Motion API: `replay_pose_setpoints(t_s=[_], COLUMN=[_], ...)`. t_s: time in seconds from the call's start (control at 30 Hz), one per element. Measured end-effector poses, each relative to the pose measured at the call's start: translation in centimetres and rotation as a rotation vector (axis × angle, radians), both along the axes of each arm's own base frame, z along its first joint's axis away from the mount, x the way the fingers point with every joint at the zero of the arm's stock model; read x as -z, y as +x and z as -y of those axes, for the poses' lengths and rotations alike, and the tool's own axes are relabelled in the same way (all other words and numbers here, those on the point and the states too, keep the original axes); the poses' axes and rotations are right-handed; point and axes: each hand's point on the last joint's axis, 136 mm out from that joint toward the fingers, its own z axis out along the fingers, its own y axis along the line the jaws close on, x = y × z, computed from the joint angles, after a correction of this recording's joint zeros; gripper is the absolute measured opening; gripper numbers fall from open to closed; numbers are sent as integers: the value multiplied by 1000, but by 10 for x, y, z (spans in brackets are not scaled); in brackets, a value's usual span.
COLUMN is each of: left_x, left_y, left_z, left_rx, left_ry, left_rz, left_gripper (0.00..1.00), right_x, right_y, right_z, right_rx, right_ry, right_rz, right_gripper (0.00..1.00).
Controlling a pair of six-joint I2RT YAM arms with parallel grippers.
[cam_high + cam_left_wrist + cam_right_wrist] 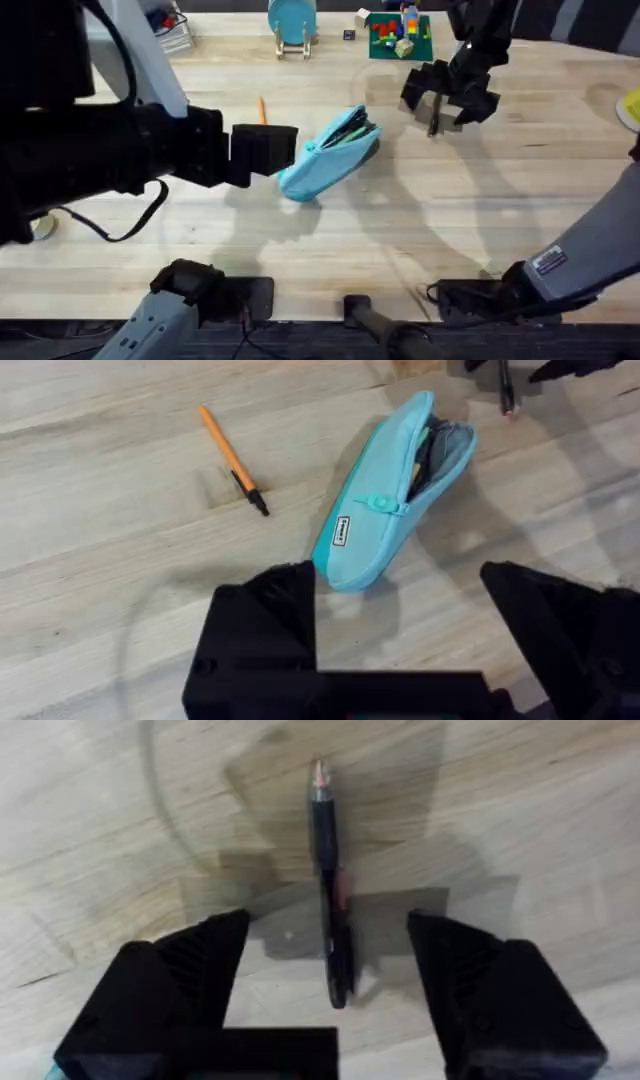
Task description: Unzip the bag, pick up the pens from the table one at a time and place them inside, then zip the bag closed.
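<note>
The light-blue bag (328,158) lies slanted at the middle of the table (200,240), its zipper open at the far end (440,450) with dark contents showing; the pull tab (380,504) sits mid-length. My left gripper (270,152) is open just left of the bag's (370,520) near end, its fingers (270,620) wide apart. An orange pen (262,108) with a dark tip (258,505) lies on the wood left of the bag. A black pen (330,890) lies on the table between the spread fingers of my open right gripper (328,920) (447,100), right of the bag.
A round teal disc on a wooden stand (292,22) and a green plate with toy bricks (400,36) stand along the far edge. A wire basket (172,30) is at the far left. A yellow object (632,106) shows at the right edge.
</note>
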Motion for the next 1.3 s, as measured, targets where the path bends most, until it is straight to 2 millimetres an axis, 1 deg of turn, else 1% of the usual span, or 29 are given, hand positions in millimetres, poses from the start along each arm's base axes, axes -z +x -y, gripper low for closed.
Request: replay_pose_setpoints(t_s=[0.07,0.1,0.13,0.2,0.3,0.43,0.47,0.8,1.03,1.3], left_x=[0,0,0,0,0,0,0,0,0,0], left_y=[0,0,0,0,0,0,0,0,0,0], left_z=[0,0,0,0,0,0,0,0,0,0], left_rx=[0,0,0,0,0,0,0,0,0,0], left_ry=[0,0,0,0,0,0,0,0,0,1], left_rz=[0,0,0,0,0,0,0,0,0,-1], left_gripper=[995,995,995,995,995,994,995,994,995,996], right_x=[0,0,0,0,0,-1,-1,-1,-1,-1], right_y=[0,0,0,0,0,1,1,-1,-6,-6], right_z=[-2,-3,-4,-7,-9,-10,-9,-9,-10,-8], right_rx=[-4,-5,-6,-12,-16,-15,-14,-25,-80,-102], right_ry=[-1,0,1,4,5,8,8,7,16,30], right_rz=[2,2,3,2,2,5,8,-2,-29,-34], right_gripper=[926,890,829,654,354,83,52,37,30,34])
